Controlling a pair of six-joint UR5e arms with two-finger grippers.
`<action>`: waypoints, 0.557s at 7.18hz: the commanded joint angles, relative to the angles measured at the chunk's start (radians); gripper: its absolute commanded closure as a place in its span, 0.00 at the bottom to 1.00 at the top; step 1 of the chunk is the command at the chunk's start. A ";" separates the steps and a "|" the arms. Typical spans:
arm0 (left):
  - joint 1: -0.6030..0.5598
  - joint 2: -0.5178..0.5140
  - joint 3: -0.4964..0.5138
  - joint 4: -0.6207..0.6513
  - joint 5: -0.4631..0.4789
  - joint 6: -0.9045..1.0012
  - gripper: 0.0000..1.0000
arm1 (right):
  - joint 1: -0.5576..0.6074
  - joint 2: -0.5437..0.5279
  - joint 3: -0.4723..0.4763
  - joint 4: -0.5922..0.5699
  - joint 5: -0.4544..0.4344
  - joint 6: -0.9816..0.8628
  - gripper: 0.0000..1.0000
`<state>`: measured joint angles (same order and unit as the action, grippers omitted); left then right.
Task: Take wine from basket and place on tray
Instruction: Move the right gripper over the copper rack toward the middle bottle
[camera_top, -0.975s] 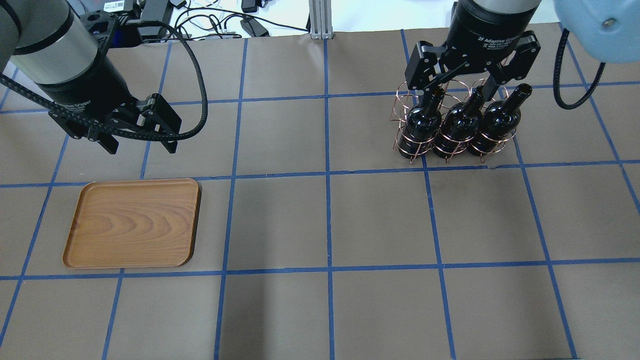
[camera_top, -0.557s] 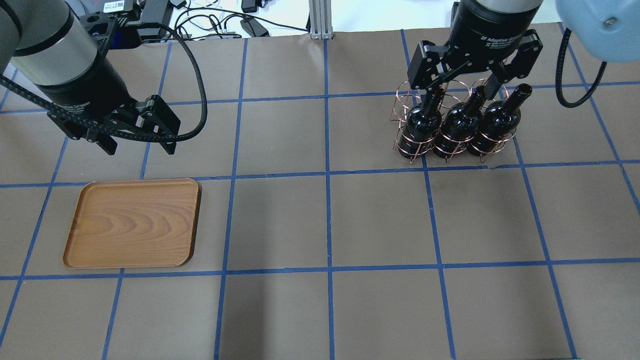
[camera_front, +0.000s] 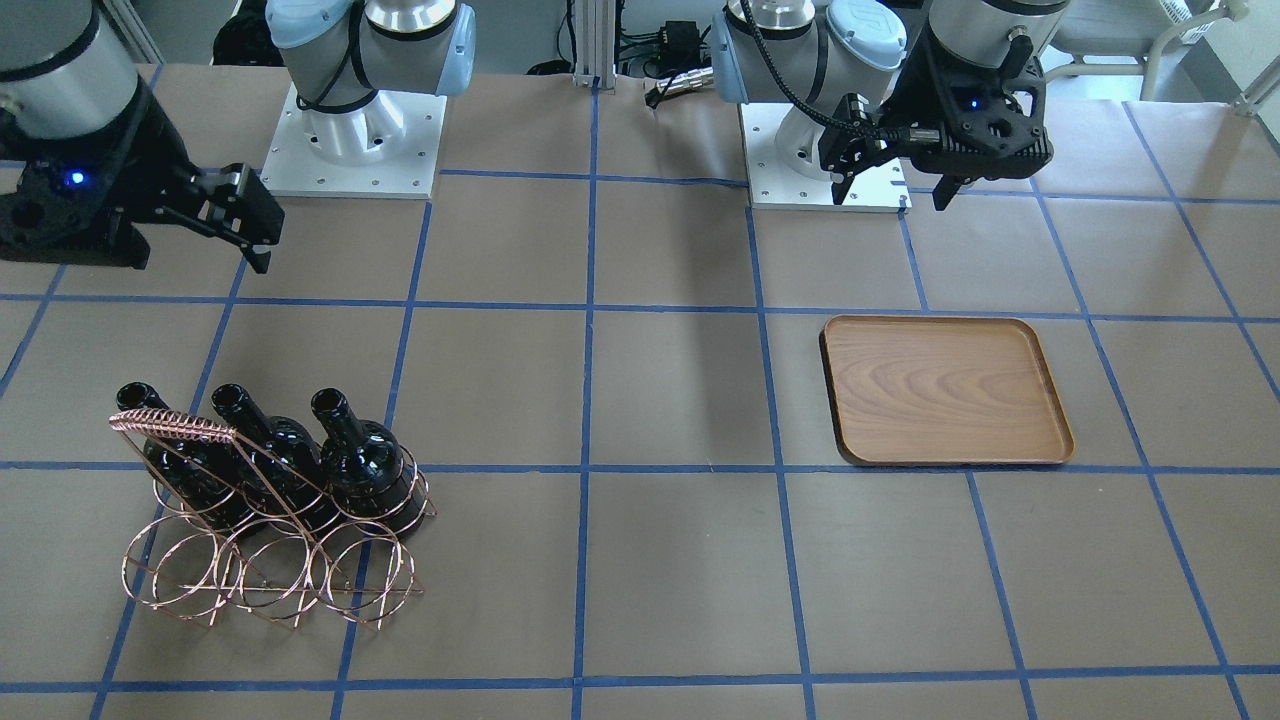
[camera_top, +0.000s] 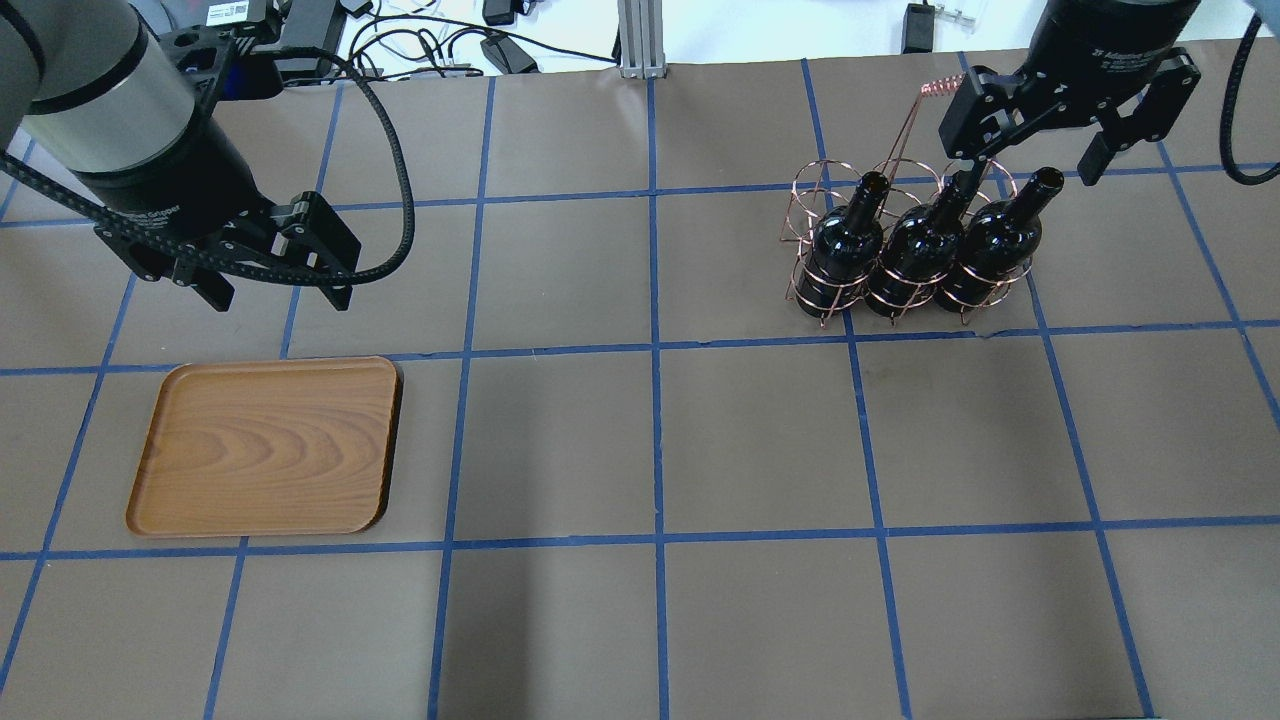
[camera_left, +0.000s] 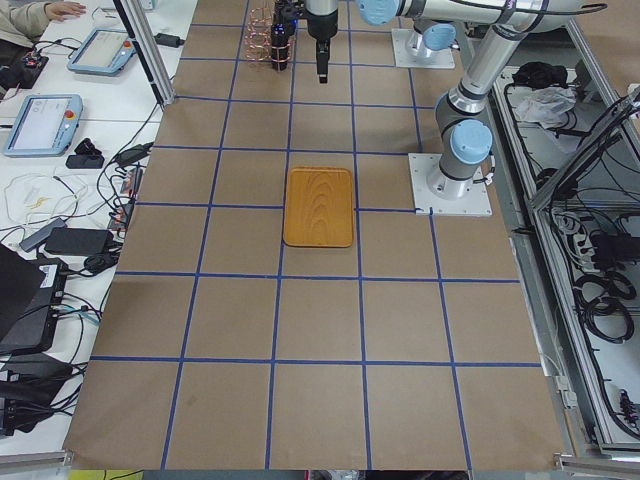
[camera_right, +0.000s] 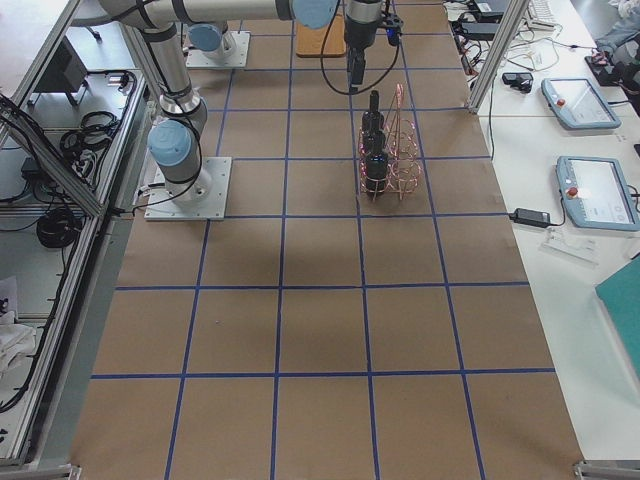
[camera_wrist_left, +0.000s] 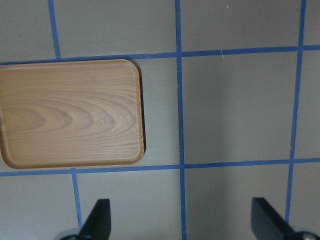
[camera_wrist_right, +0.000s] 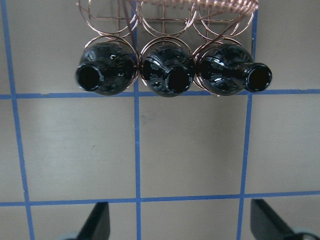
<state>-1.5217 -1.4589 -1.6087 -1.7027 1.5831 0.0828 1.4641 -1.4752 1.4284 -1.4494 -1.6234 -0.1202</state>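
Note:
Three black wine bottles (camera_top: 925, 245) stand side by side in the copper wire basket (camera_top: 812, 195), in the row nearer the robot. They also show in the right wrist view (camera_wrist_right: 167, 75) and the front view (camera_front: 255, 450). The far row of rings is empty. My right gripper (camera_top: 1035, 158) is open and empty, above the basket and apart from the bottles. In the right wrist view (camera_wrist_right: 182, 225) it sits on the robot's side of them. The wooden tray (camera_top: 265, 445) lies empty on the left. My left gripper (camera_top: 278, 290) hangs open and empty just behind it.
The basket's coil-wrapped handle (camera_top: 940, 90) rises above the bottles, close to my right gripper. Cables and power bricks (camera_top: 420, 40) lie beyond the table's far edge beside an aluminium post (camera_top: 635, 40). The arm bases (camera_front: 355, 150) stand at the robot's side.
My right gripper has moved right and away from over the bottle necks, still open and empty. The bottles, basket, tray and left arm have not moved.

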 joint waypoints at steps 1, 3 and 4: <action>0.002 0.000 0.000 0.000 0.000 0.000 0.00 | -0.015 0.059 0.021 -0.096 0.002 -0.041 0.01; 0.005 0.000 -0.002 0.000 0.002 0.000 0.00 | 0.014 0.120 0.027 -0.184 0.020 -0.039 0.01; 0.005 0.000 0.000 0.000 0.002 0.000 0.00 | 0.018 0.136 0.027 -0.187 0.023 -0.029 0.01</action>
<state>-1.5179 -1.4588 -1.6099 -1.7027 1.5841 0.0828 1.4729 -1.3654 1.4540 -1.6151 -1.6042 -0.1568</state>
